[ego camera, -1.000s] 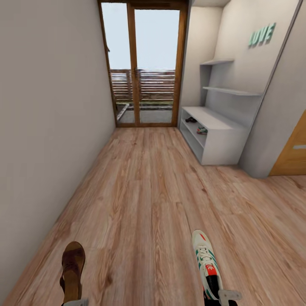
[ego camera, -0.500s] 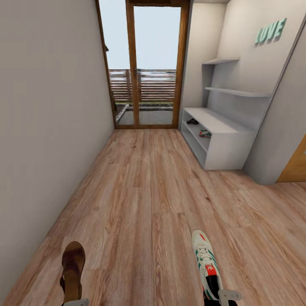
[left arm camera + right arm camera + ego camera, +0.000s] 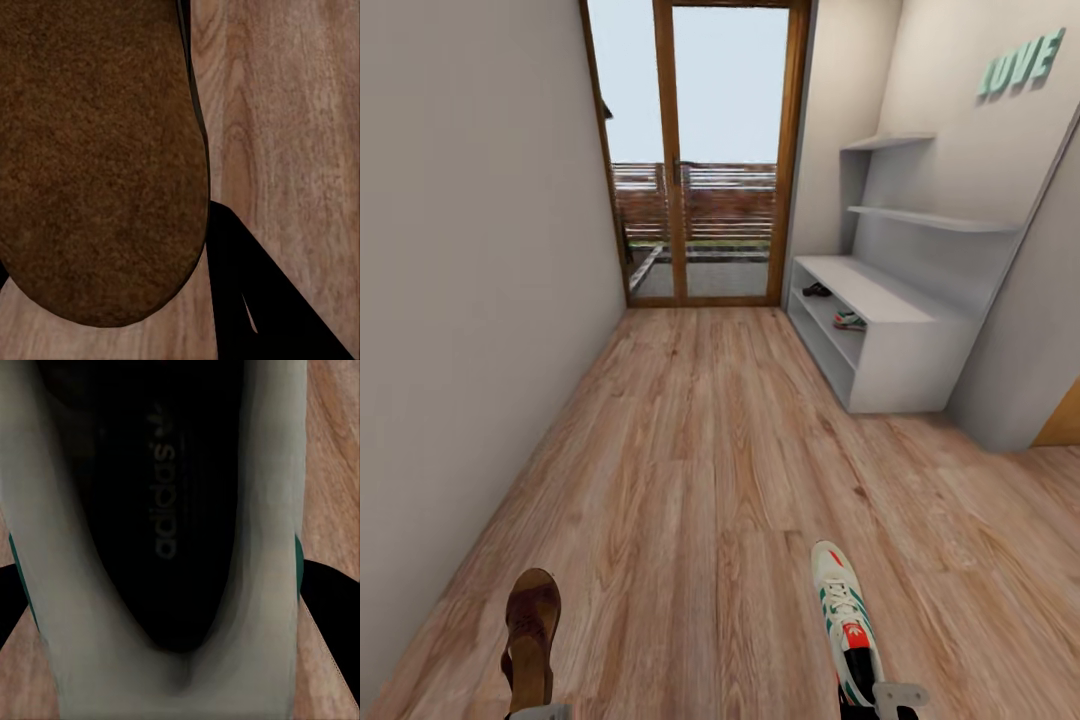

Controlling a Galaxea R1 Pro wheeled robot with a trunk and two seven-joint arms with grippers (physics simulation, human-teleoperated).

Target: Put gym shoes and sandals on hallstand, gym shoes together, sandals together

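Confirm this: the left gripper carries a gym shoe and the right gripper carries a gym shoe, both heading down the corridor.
Wrong on the left. The head view shows the left gripper carrying a brown sandal; the right gripper does carry a gym shoe.

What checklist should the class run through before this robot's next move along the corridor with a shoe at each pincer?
1. Dark brown woven sandal at left pincer: ok.
2. White gym shoe with green stripes at right pincer: ok.
3. Both holds firm: cannot tell, jaws mostly hidden.
4. Pale grey rack under teal letters within reach: not ok, it stands well ahead on the right.
5. Room on its shelf beside the small sneaker and dark shoe: ok.
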